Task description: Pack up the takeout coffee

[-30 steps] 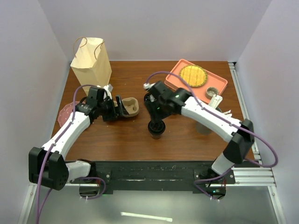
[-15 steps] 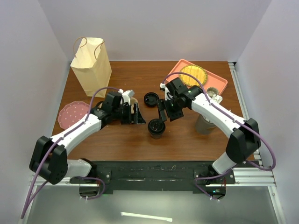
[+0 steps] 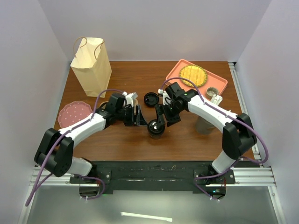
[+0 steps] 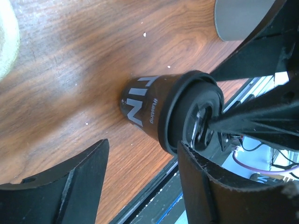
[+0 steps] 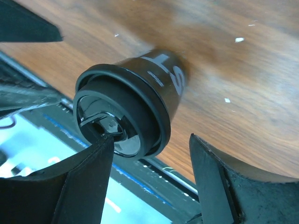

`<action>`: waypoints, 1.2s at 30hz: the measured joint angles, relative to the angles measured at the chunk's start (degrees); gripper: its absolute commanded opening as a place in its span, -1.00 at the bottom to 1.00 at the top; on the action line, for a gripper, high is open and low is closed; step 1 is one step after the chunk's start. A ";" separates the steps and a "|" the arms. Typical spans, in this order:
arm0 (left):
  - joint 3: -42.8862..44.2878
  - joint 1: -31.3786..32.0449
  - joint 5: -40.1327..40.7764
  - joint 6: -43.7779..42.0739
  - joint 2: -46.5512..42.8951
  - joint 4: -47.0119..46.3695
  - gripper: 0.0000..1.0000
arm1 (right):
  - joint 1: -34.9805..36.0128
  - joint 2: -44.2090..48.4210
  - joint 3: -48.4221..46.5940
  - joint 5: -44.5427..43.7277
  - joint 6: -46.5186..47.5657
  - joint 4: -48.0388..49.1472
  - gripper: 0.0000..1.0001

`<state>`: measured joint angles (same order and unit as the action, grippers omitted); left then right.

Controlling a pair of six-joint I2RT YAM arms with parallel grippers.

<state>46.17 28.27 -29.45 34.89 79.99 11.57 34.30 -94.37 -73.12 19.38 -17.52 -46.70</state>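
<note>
Checked the left arm [image 3: 83,129] and the right arm [image 3: 211,113]: both have white shell links and black joint housings. A thin purple cable [image 3: 108,90] loops along each. The left tool [image 3: 138,116] and the right tool [image 3: 161,115] are matte black. Their fingers [image 4: 77,186] are broad and wedge-shaped, with rough, pitted edges.

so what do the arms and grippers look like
The left arm and right arm have white shells, black joints and a looping purple cable each. The left gripper and right gripper are black, with two wedge-shaped fingers.
</note>
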 measured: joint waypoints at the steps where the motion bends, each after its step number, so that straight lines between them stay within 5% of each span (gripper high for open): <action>1: -0.17 0.00 -0.02 0.02 0.26 -0.20 0.26 | -0.04 0.00 0.55 1.05 -0.02 0.66 0.29; 12: -1.05 0.31 0.61 -0.04 2.08 -0.76 0.21 | -1.03 -0.07 3.32 7.23 -0.28 5.55 -0.05; 21: 2.56 0.42 5.92 -1.07 0.83 6.25 0.38 | -1.42 0.83 6.99 9.90 -4.57 11.80 -0.07; 36: 3.17 0.39 3.87 0.35 -0.94 7.15 0.43 | -1.18 8.79 17.94 6.36 -20.00 23.98 -0.07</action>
<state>49.34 28.67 -25.58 35.24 79.05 18.72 33.12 -85.58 -55.18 25.74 -37.52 -22.72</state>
